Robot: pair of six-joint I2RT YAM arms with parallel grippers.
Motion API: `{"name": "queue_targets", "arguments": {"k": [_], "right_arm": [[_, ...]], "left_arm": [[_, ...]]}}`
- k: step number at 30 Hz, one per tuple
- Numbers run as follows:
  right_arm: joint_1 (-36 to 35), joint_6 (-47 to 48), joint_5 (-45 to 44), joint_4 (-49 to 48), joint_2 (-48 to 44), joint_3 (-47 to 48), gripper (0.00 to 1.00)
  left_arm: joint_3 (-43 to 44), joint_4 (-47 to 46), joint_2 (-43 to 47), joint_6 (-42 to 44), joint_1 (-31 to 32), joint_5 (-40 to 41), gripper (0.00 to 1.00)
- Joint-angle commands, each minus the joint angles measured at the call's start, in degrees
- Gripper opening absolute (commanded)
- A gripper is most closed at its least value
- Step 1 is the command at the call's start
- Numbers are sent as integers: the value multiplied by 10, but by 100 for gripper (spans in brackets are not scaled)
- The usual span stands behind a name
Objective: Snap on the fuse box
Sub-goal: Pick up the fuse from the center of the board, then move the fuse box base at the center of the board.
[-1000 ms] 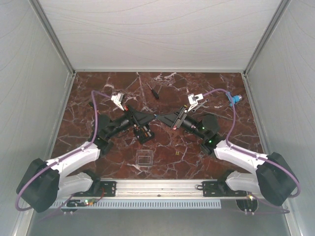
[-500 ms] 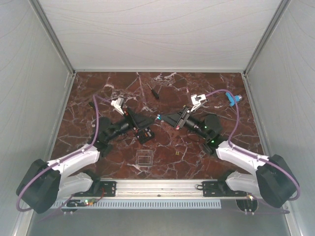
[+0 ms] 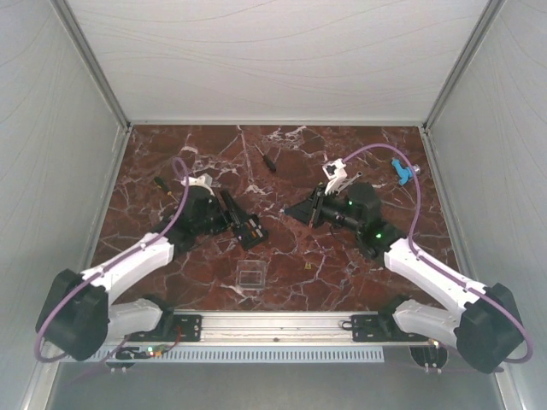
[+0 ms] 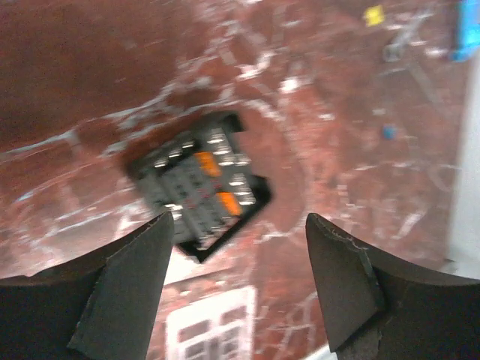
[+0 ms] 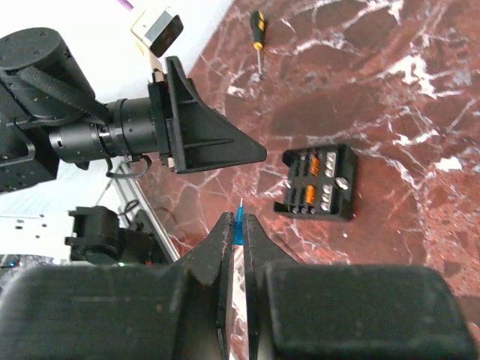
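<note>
The fuse box (image 3: 252, 231) is a small black square box lying flat on the marble, its gridded face up with two orange fuses showing (image 4: 199, 187) (image 5: 319, 182). My left gripper (image 3: 237, 215) hangs open just left of and above it, with nothing between its dark fingers (image 4: 127, 285). Right of the box, and apart from it, my right gripper (image 3: 285, 210) is shut on a small blue fuse (image 5: 238, 217), whose metal tip pokes out past the fingertips. The left gripper (image 5: 210, 142) also shows in the right wrist view.
A clear square lid (image 3: 249, 275) lies nearer the arm bases, below the box (image 4: 214, 330). A black screwdriver (image 3: 268, 159) (image 5: 258, 30) lies at the back centre. A blue part (image 3: 399, 171) sits far right, and a tiny yellow piece (image 3: 308, 266) lies right of the lid.
The two grippers met tip to tip above the box; the left has opened and drawn back left, while the right has shut on the blue fuse and pulled back right.
</note>
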State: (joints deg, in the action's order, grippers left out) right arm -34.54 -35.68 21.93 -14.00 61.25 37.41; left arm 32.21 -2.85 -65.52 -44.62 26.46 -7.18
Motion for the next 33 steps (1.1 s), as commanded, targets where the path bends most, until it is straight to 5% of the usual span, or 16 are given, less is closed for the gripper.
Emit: {"name": "queue_targets", "arguments": {"k": [1,20,33], "right_arm": [[3,51,-3,80,15,29,0],[2,71,22,92,49,29,0],[-25,178,-49,242,74,97,0]], "left_arm": [[35,72,-58,68,-8,72,70],[95,42,-206,102,-14,77,20],[139,40,-239,80,76,66,14]]}}
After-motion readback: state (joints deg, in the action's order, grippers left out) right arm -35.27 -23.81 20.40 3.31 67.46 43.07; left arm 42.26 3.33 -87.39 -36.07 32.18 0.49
